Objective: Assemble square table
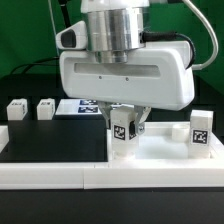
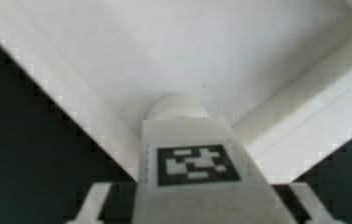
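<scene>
My gripper is shut on a short white tagged leg and holds it upright on a corner of the white square table slab. In the wrist view the leg sits between my fingers and points at the slab's corner, where its raised rims meet. The leg touches the slab. A second leg stands at the slab's corner on the exterior view's right. Two more legs lie at the back on the exterior view's left.
The marker board lies behind the gripper near the two loose legs. The low white border wall runs along the front of the black table.
</scene>
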Robot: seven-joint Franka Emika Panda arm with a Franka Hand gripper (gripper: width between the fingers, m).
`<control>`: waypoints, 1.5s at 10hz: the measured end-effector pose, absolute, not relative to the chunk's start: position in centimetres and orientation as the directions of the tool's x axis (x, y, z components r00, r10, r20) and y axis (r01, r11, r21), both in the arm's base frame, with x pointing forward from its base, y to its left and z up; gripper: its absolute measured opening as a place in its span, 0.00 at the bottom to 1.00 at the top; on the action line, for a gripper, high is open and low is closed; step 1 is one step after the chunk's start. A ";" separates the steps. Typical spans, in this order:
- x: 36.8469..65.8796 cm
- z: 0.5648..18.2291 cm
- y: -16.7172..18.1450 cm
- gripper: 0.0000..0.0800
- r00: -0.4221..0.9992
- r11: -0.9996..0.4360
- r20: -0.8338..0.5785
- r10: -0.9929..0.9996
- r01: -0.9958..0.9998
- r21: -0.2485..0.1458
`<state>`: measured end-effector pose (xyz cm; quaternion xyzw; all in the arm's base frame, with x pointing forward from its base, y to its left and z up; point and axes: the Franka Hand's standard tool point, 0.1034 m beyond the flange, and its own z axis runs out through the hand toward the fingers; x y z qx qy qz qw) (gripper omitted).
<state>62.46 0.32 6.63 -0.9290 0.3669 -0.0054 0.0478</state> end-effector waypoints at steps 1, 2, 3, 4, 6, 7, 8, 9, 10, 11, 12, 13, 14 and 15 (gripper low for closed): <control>62.5 6.6 0.2 0.36 0.640 -0.634 -0.051 -0.766 -0.767 -0.098; 62.6 6.6 0.2 0.36 0.484 -0.476 -0.079 -0.872 -0.874 -0.097; 62.6 6.6 0.2 0.36 0.379 -0.371 -0.094 -0.921 -0.924 -0.090; 62.5 6.4 0.6 0.36 0.084 -0.076 -0.137 -0.987 -0.995 -0.063; 62.7 6.3 1.2 0.36 -0.156 0.165 -0.164 -0.974 -0.986 -0.038; 62.6 6.3 1.2 0.36 -0.154 0.162 -0.164 -0.974 -0.986 -0.038; 62.6 6.3 1.2 0.59 -0.099 0.108 -0.161 -0.982 -0.993 -0.046; 62.7 6.5 1.1 0.74 0.154 -0.144 -0.136 -0.979 -0.986 -0.081; 62.7 6.6 1.0 0.74 0.305 -0.294 -0.121 -0.945 -0.950 -0.104; 62.7 6.5 1.0 0.80 0.385 -0.373 -0.112 -0.916 -0.921 -0.112; 62.7 6.5 1.0 0.81 0.435 -0.423 -0.106 -0.894 -0.898 -0.118; 62.7 6.5 1.0 0.81 0.494 -0.482 -0.097 -0.864 -0.867 -0.124; 62.7 6.5 1.0 0.81 0.587 -0.574 -0.083 -0.806 -0.808 -0.134; 62.6 6.5 0.8 0.81 0.710 -0.700 -0.053 -0.702 -0.702 -0.131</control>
